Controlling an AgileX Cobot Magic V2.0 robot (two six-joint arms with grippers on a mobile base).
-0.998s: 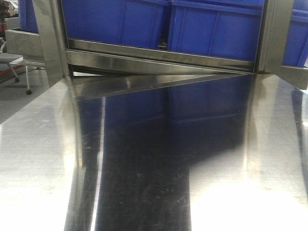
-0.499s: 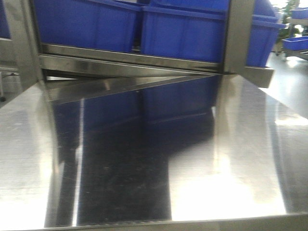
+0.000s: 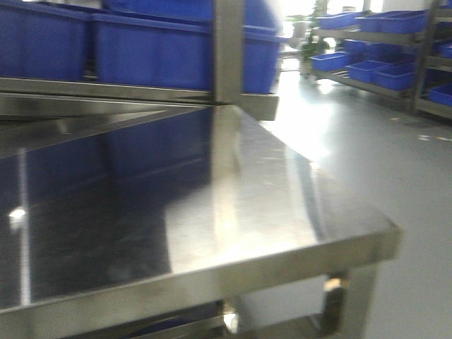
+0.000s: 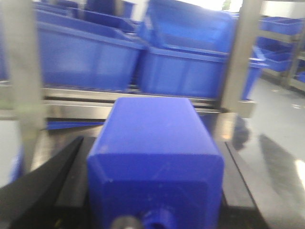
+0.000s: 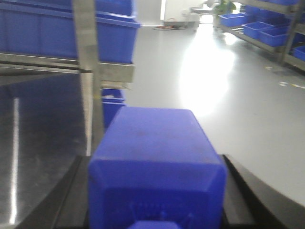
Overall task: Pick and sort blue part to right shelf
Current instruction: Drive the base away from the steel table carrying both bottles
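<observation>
The right claw [image 5: 152, 160] is clenched on the blue part [image 5: 155, 138]. Its black fingers [image 5: 66, 200] press both long sides. The part lies lengthwise between them, with sloped shoulders and the edge of a wide cap at the bottom of the right wrist view. The left claw [image 4: 153, 143] likewise grips a blue block [image 4: 152, 129], its fingers [image 4: 45, 191] hard against the sides. A small round knob shows at the block's near end. Both wrist views are blurred.

Under the right claw is the corner of a steel table [image 3: 275, 198], polished enough to mirror the blue above it. The table's near edge and one leg show in the front view. A square steel post [image 3: 228, 49] rises from the back of the table and carries a shelf rail. Blue bins [image 3: 141, 49] stand in a row on that rail, touching one another.

Right of the table is a glossy grey floor [image 3: 374, 155] with strong glare. Across it, well apart from the table, stand racks [image 3: 424, 56] holding more blue bins.
</observation>
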